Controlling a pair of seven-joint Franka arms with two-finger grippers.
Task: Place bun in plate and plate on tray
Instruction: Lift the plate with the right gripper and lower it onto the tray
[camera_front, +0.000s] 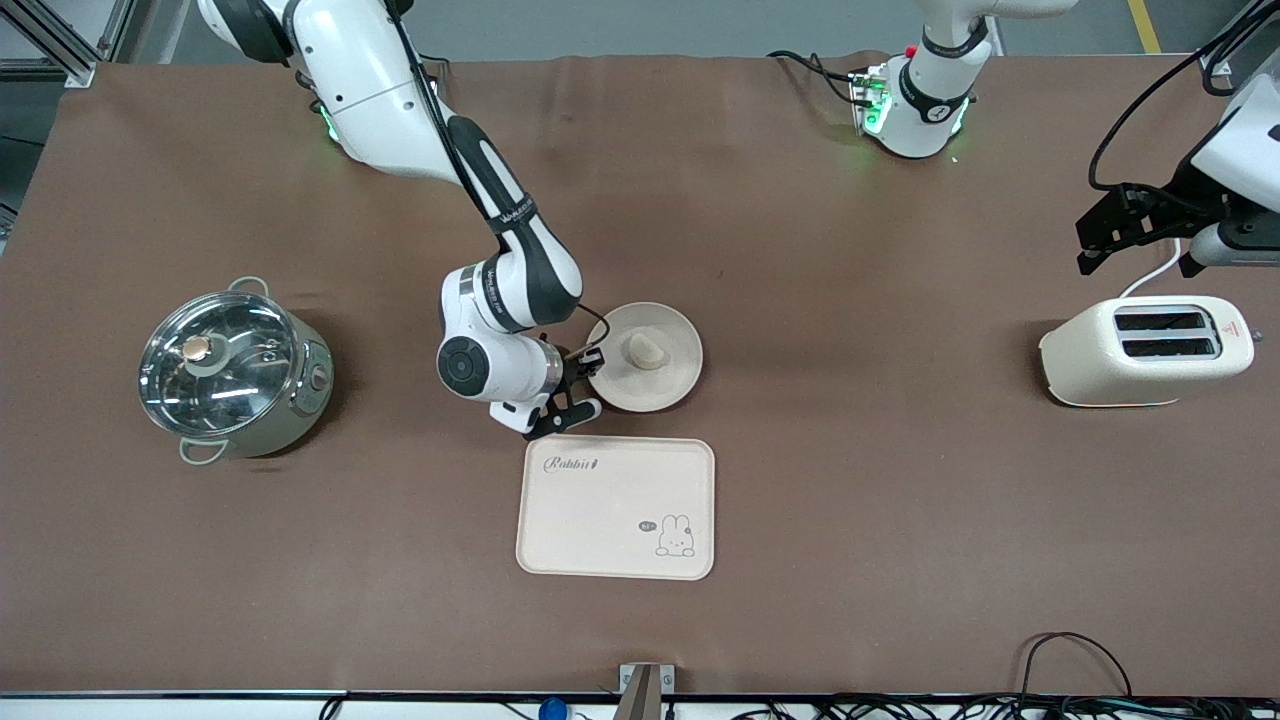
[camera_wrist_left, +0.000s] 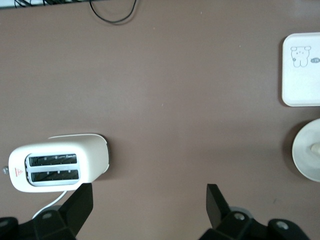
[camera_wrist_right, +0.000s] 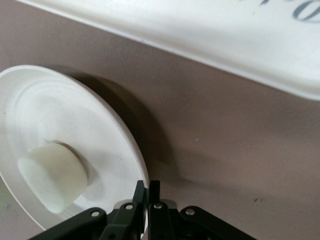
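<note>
The round cream-white plate (camera_front: 676, 384) sits on the brown table, just farther from the front camera than the tray (camera_front: 600, 520). The bun (camera_front: 648, 351) lies in the plate. My right gripper (camera_front: 590, 384) is shut on the plate's rim at the side toward the right arm's end. In the right wrist view the fingers (camera_wrist_right: 141, 192) pinch the rim of the plate (camera_wrist_right: 75, 110), with the bun (camera_wrist_right: 50, 177) in it and the tray (camera_wrist_right: 210, 30) close by. The plate casts a shadow on the cloth beside it. My left gripper (camera_front: 1130, 235) waits open and empty (camera_wrist_left: 148, 192) above the table near the toaster.
A steel pot with a glass lid (camera_front: 232, 368) stands toward the right arm's end. A cream toaster (camera_front: 1150, 350) stands toward the left arm's end and also shows in the left wrist view (camera_wrist_left: 57, 162). Cables lie along the table edge nearest the front camera.
</note>
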